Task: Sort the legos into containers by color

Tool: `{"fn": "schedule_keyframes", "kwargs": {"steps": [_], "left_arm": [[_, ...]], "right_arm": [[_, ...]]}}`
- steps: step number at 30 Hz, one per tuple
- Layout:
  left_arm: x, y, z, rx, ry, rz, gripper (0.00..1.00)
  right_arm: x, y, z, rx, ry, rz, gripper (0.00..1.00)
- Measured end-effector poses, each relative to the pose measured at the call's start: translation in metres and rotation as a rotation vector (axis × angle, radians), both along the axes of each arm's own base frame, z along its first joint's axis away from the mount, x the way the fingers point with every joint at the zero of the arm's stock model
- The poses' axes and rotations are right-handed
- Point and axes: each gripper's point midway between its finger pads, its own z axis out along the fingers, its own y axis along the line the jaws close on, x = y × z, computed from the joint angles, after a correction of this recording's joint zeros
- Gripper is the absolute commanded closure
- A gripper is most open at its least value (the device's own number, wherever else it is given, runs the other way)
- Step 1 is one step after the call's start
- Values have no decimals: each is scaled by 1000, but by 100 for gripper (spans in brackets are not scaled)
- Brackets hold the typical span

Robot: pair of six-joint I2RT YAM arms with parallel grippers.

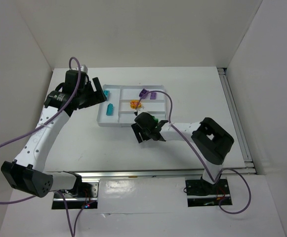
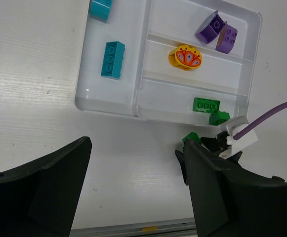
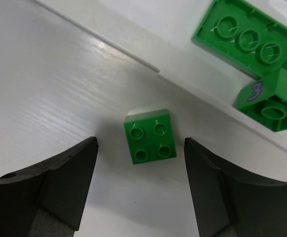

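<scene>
Right jaws wide (green brick (image 3: pixel 149 142) below)

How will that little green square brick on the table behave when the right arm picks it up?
The green brick looks like rigid moulded plastic, so it probably won't flex. It sits flat, studs up, so rolling or tipping seems unlikely. On the smooth table it might slide if nudged.

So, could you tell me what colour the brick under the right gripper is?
The brick is green; best in right wrist view.
</scene>
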Motion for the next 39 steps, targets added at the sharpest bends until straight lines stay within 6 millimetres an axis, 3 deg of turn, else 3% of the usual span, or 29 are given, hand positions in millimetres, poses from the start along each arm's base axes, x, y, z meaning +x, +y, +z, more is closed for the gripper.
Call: {"fn": "schedule_keyframes", "kwargs": {"steps": [4, 5, 7, 9, 13, 17, 21, 24, 27, 30, 32, 34, 36, 37, 39], "left_arm": [[0, 0, 0, 0, 0, 0, 13], [0, 0, 0, 0, 0, 0, 13], [0, 0, 0, 0, 0, 0, 13], [0, 0, 0, 0, 0, 0, 13], [0, 0, 0, 0, 0, 0, 13], [0, 0, 0, 0, 0, 0, 13], [0, 0, 0, 0, 0, 0, 13], [0, 0, 0, 0, 0, 0, 13], [0, 0, 0, 0, 0, 0, 13], [0, 0, 0, 0, -1, 0, 13], [0, 0, 1, 0, -1, 0, 13], [0, 0, 1, -1, -3, 0, 13], [-1, 0, 1, -1, -3, 0, 13], [-1, 0, 1, -1, -3, 0, 13], [-1, 0, 1, -1, -3, 0, 13]], "right_arm": [[8, -1, 0, 9, -15, -4, 39], [9, -1, 0, 9, -17, -3, 51], [10, -2, 0, 10, -20, -4, 62], [9, -2, 1, 12, -24, -1, 68], [1, -6, 8, -7, -25, 14, 68], [-2, -5, 42, 5, -69, 16, 68], [21, 14, 82, 65, -140, -6, 68], [45, 32, 101, 100, -176, -26, 67], [67, 44, 101, 104, -189, -46, 67], [78, 46, 83, 79, -168, -60, 67], [80, 41, 70, 56, -147, -72, 65], [84, 36, 62, 48, -131, -90, 57], [87, 33, 59, 53, -121, -105, 35], [88, 32, 59, 56, -120, -110, 16], [91, 31, 61, 63, -120, -119, 6]]}}
